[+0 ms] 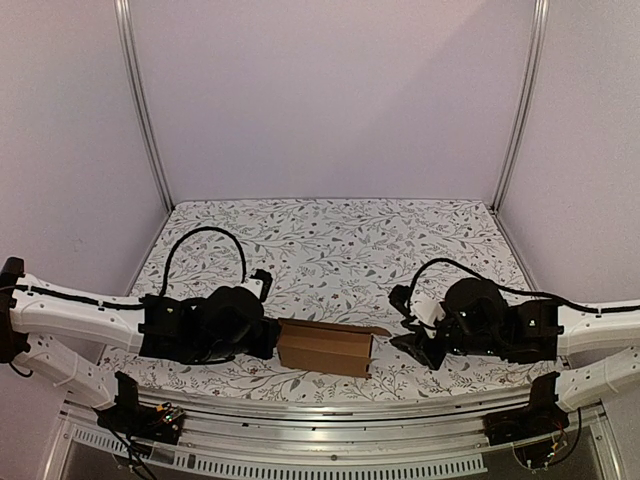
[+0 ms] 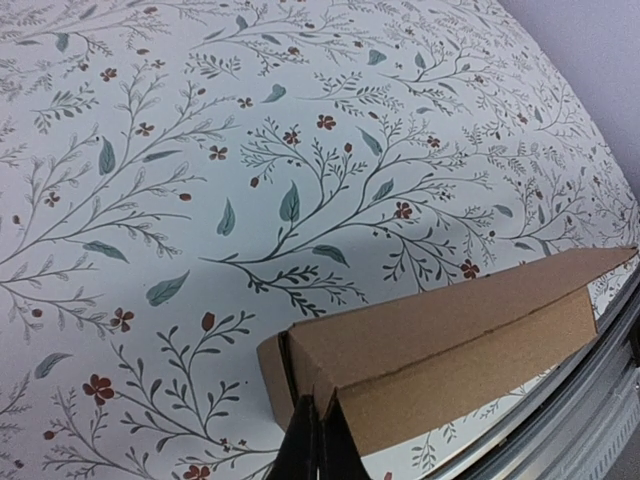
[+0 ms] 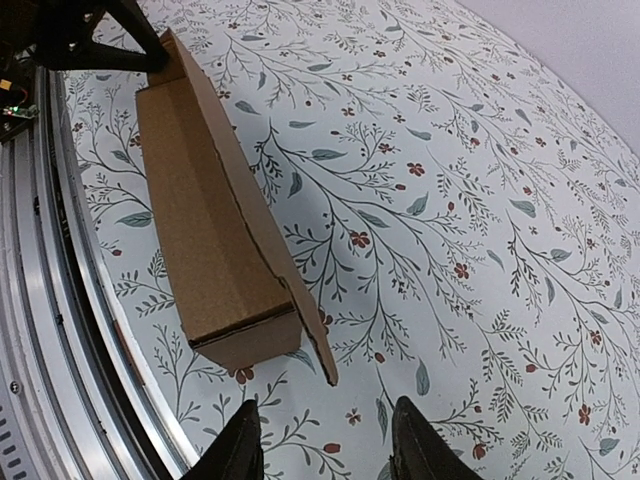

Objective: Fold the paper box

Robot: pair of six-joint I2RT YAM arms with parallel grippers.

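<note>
Step in hand, as judged: the closing stage of the fold; the body is formed and the long panel and a loose end remain to be tucked.

Location: the plain brown, long rectangular cardboard paper box [image 1: 325, 347] lies flat on the floral-patterned counter [image 1: 350, 240], close to its near edge and just beside the metal rail [image 1: 330, 410]; it sits between the two arms.

Left end effector [image 2: 316, 420]: fingers shut together at the box's left end; it appears to pinch the thin end wall there, so the box is taken as held and steadied.

Right end effector [image 3: 325, 420]: fingers stand apart with nothing between them; it hovers near the box's right end, clear of the cardboard.

Condition of the box: unprinted and clean; walls upright and a long panel still raised along the far side; at the right end a pointed flap [image 3: 318, 345] projects past the body and is not seated; no tears or crushing visible.

Next move, as judged: the right end effector needs to reach that flap, press or pinch it and guide it in against the end wall, while the left keeps the box from sliding toward the rail; light force is advised, since the board creases easily.
</note>
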